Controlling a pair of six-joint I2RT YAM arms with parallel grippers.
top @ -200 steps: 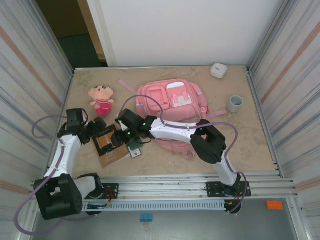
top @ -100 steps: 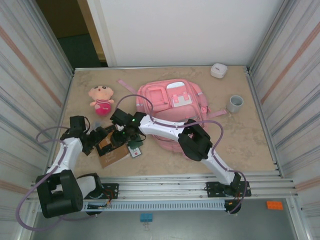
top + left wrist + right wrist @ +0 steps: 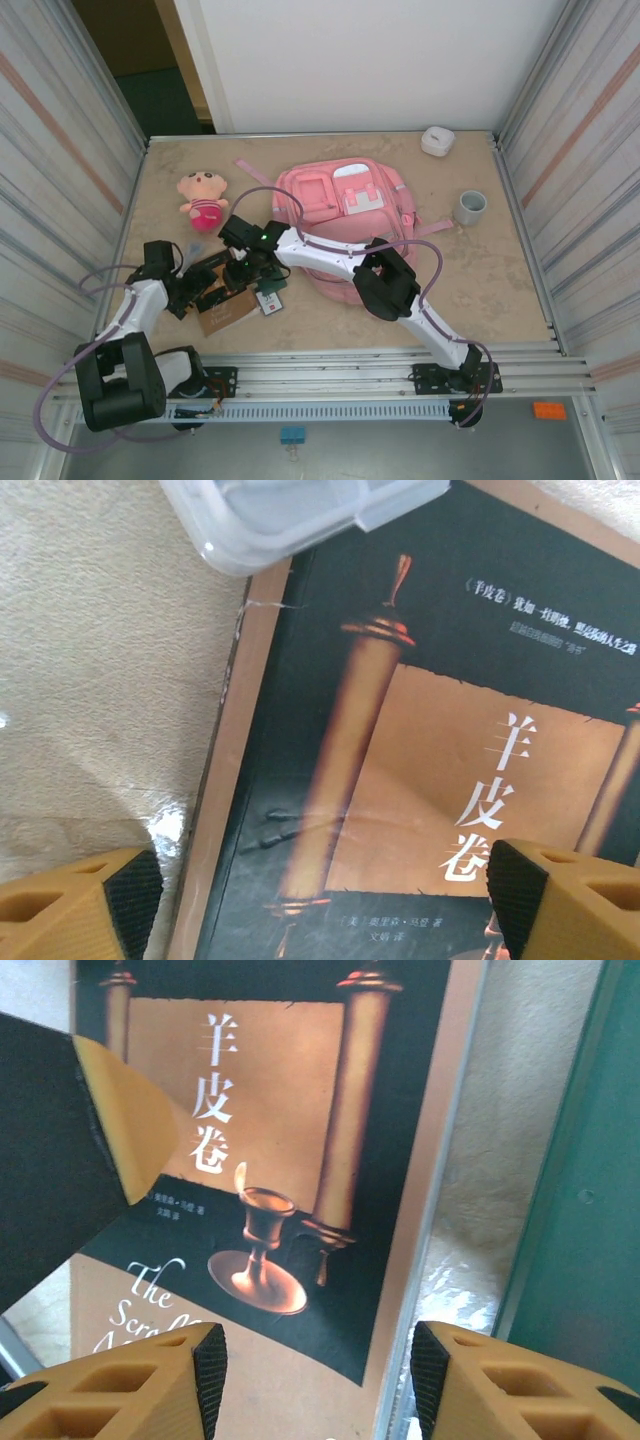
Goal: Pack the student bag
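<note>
Nearest me, I'm watching the left end effector [image 3: 320,890] hovering with its fingers spread wide over the book [image 3: 420,730]. The right end effector [image 3: 320,1375] is hanging half-spread over the book's edge, possibly touching it. Beyond, the student bag [image 3: 345,200] is lying flat on the surface [image 3: 480,280].
</note>
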